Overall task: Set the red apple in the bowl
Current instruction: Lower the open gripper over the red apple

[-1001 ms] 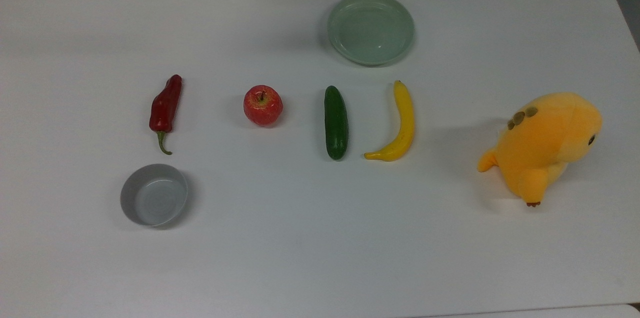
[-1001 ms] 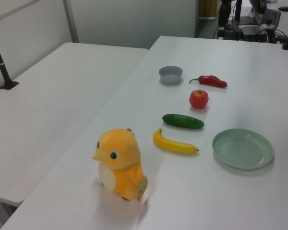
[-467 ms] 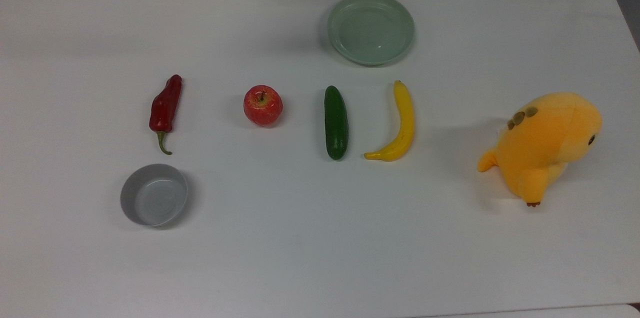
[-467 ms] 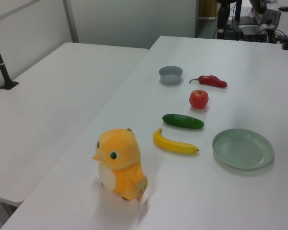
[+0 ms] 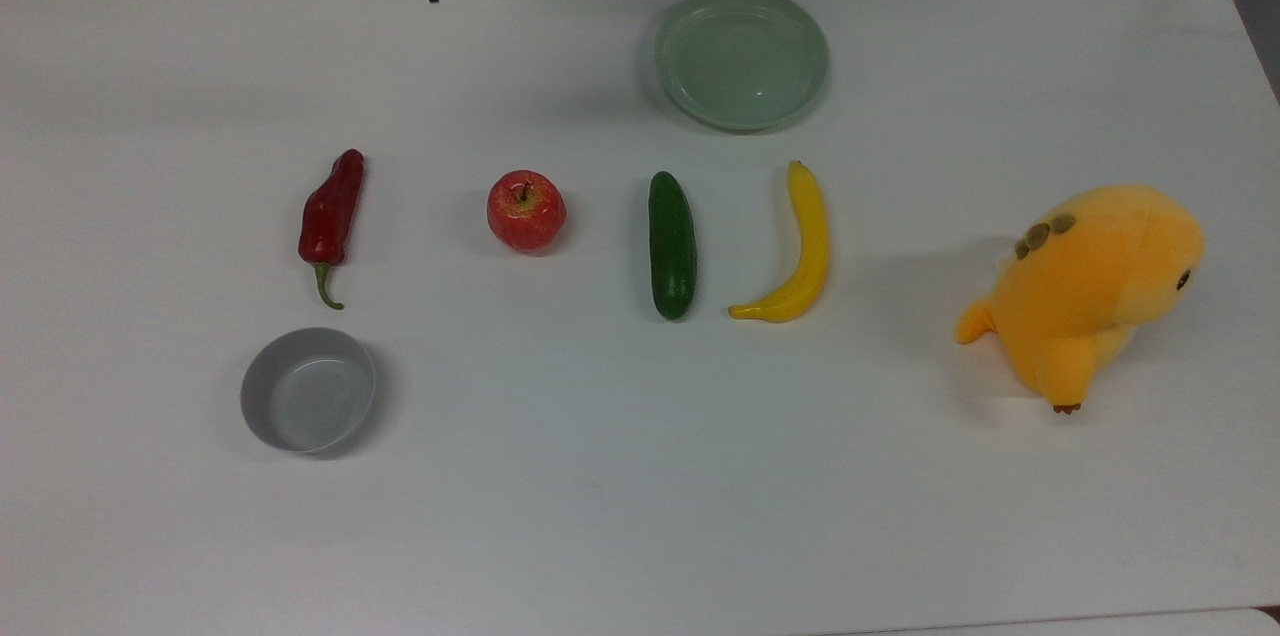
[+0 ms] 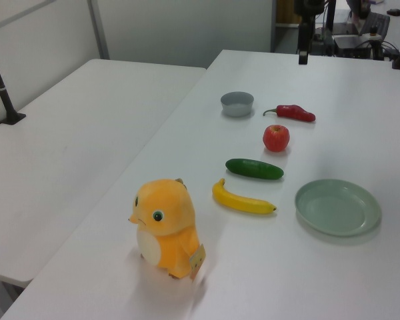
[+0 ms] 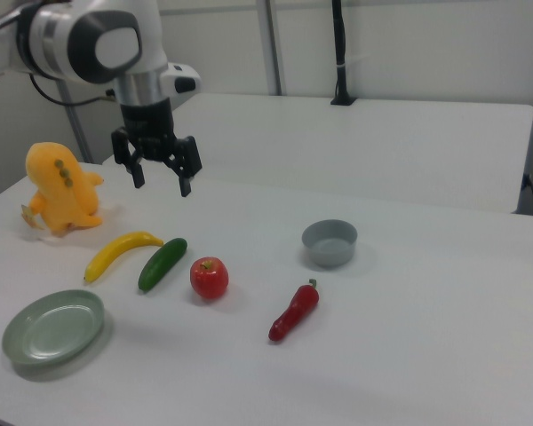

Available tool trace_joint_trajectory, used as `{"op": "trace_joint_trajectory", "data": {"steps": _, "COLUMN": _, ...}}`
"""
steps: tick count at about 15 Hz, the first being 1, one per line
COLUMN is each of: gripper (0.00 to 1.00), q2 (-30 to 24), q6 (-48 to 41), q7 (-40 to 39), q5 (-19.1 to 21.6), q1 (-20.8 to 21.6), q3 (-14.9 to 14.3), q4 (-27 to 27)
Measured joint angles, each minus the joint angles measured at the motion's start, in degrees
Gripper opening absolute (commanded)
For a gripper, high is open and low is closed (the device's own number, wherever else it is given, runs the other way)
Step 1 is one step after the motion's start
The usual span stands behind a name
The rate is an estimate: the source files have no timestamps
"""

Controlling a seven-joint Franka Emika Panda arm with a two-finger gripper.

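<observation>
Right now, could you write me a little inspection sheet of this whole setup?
Surface: white table, bare around the items.
Job's things: red apple on the table; grey bowl holds nothing.
Clutter: chili pepper, cucumber, banana, pale-green dish, orange plush toy.
Gripper: gripper open, in the air above the table.
Cables: dark cable at the arm.
Surroundings: second white table.

A lab: white tables [image 6: 87,120], robot arm [image 7: 98,40], camera poles [image 7: 339,53].
</observation>
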Motion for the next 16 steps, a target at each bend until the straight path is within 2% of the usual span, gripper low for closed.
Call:
{"op": "trace_joint_trajectory", "data": {"steps": 7, "gripper": 1.0, "q2": 7.0, "q6": 7.9, "q7": 0.0, "q5": -1.2, "q1": 3.1, "q3": 0.1, "q4": -2.7}}
{"op": "trace_joint_trajectory", "data": {"steps": 13, "gripper": 1.0, "q2": 9.2, "q6": 14.5, "q7": 0.0, "q5": -1.3, "q1": 3.0, "q3": 0.1, "q4": -6.6}}
{"op": "trace_joint_trajectory", "data": {"steps": 16, "gripper": 1.0, "q2": 9.4, "q6": 20.9, "q7": 0.0, "q5": -1.3, "q1": 2.8, "q3": -0.1, "q4": -10.2}}
